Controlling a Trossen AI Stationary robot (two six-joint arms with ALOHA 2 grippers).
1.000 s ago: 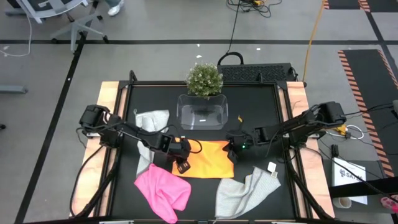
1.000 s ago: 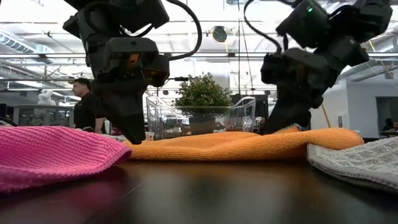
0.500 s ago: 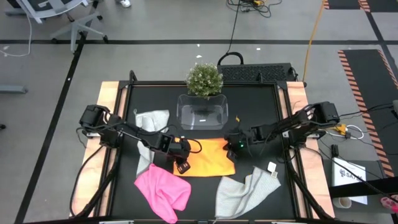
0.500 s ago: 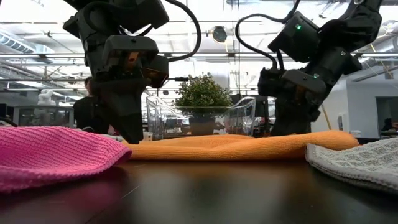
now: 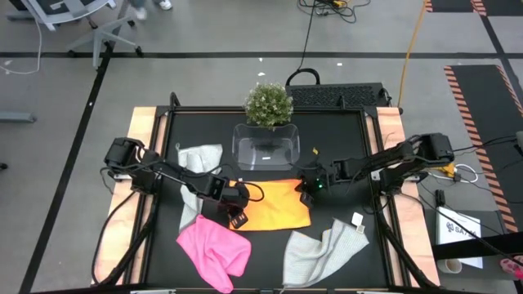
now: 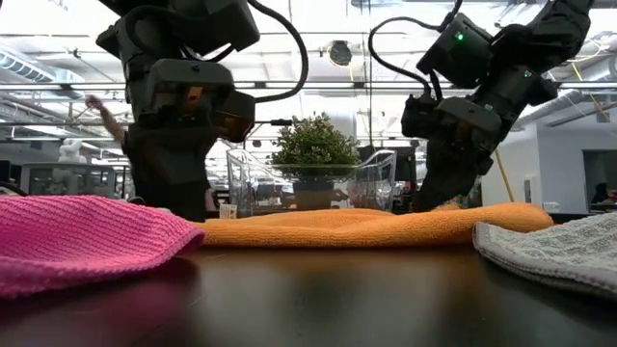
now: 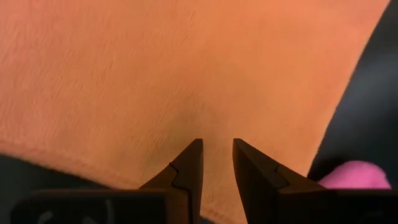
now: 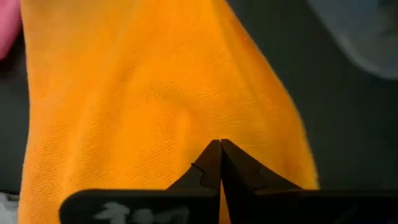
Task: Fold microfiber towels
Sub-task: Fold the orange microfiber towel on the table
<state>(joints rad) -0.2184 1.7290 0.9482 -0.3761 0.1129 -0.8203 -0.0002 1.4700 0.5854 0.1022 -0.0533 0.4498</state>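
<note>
We find no readable writing. The orange towel (image 5: 274, 205) lies mid-table; our left gripper (image 7: 216, 155) hovers above it, jaws slightly parted, while our right gripper (image 8: 220, 152) is pressed together over it.

Bright overhead ceiling lights, low view backlit, arms silhouetted, soft shadows, near foreground blurred

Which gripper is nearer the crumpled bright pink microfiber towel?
Left. The left gripper sits over the orange towel's edge just beside the crumpled bright pink microfiber towel. The right gripper is at the orange towel's opposite edge, across it from the pink one.
</note>
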